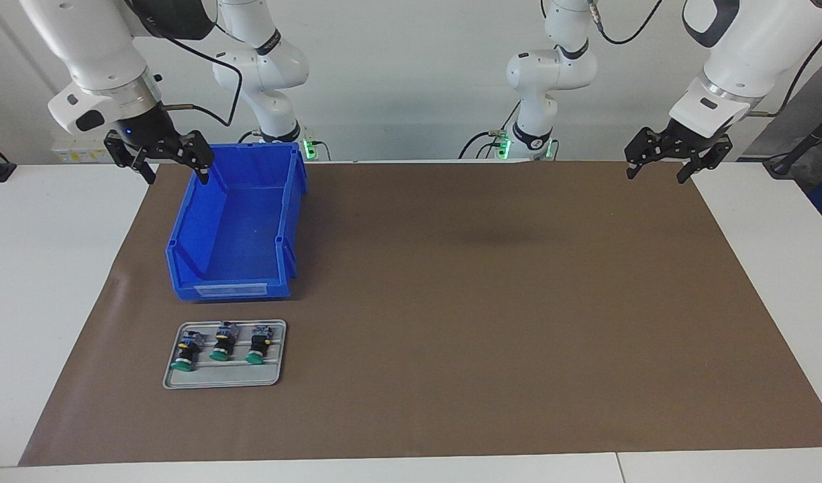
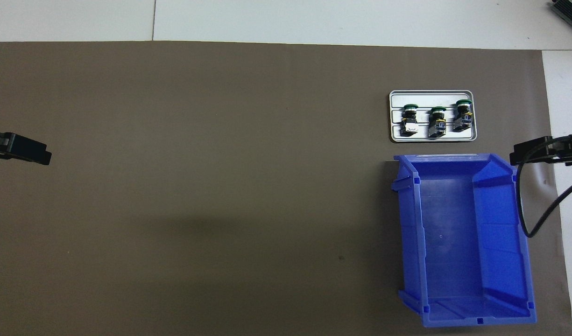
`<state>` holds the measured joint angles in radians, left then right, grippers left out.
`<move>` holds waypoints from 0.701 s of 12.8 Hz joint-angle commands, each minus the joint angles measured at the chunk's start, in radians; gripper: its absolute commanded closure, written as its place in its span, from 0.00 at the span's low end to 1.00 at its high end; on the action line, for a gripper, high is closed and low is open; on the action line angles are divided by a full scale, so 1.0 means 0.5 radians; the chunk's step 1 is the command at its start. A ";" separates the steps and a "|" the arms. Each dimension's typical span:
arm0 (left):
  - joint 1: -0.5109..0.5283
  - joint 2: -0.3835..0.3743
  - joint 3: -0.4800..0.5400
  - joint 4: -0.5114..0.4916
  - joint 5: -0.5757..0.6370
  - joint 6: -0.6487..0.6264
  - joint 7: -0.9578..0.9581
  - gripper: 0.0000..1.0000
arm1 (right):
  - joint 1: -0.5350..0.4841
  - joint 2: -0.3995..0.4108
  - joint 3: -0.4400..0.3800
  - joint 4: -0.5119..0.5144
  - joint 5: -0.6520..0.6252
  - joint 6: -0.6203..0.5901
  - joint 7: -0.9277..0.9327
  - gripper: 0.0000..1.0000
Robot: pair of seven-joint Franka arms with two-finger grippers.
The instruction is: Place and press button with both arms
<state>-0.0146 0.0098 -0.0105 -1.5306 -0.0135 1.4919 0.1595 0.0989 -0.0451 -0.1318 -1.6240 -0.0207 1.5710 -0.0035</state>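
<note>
My right pincer (image 1: pixel 172 171) hangs in the air w/ its fingers spread wide, nothing between them, over the desk by the corner of the blue bin (image 1: pixel 236 228) nearest the tray. Its fingertips sit well above the bin's rim; there is no contact. The overhead view shows only the tip of this pincer (image 2: pixel 533 154).

Blue bin: open-topped, empty, standing on the brown mat (image 1: pixel 484 302) at the right arm's end of the desk (image 1: pixel 55 268).

Grey tray (image 1: pixel 224 379): flat, rounded corners, on the mat just beside the bin, farther from the robots than it. It carries 3 buttons in a row, each lying on its side, apart from its neighbours.

Button spec, identical for all 3: round green cap, black barrel w/ yellow ring, grey-blue terminal block. Caps point away from the robots, blocks toward the bin. Ref. unit = middle button (image 1: pixel 221 343), also seen from overhead (image 2: pixel 437 122). None is touched by either pincer.

Centre of the mat: bare.

My left pincer (image 1: pixel 655 171) hangs over the mat's side edge at the left arm's end, fingers likewise wide apart, holding nothing. This arm waits. Overhead shows its tip (image 2: pixel 31 151) only.
</note>
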 commanded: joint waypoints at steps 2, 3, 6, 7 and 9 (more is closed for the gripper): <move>0.023 -0.053 -0.022 -0.062 0.033 0.011 -0.018 0.00 | -0.001 -0.039 0.003 -0.047 -0.017 0.027 -0.030 0.00; 0.023 -0.053 -0.022 -0.062 0.033 0.011 -0.018 0.00 | 0.002 -0.039 0.003 -0.053 -0.017 0.055 -0.027 0.00; 0.023 -0.053 -0.022 -0.062 0.033 0.007 -0.018 0.00 | -0.001 -0.039 0.003 -0.068 -0.017 0.122 -0.033 0.00; 0.023 -0.053 -0.022 -0.062 0.033 0.010 -0.018 0.00 | -0.001 -0.036 0.003 -0.075 -0.017 0.147 -0.030 0.00; 0.023 -0.056 -0.022 -0.062 0.033 0.011 -0.018 0.00 | -0.001 -0.005 0.003 -0.114 -0.017 0.257 -0.027 0.00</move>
<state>-0.0146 0.0098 -0.0105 -1.5306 -0.0135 1.4919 0.1595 0.0994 -0.0436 -0.1318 -1.6401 -0.0207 1.6355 -0.0035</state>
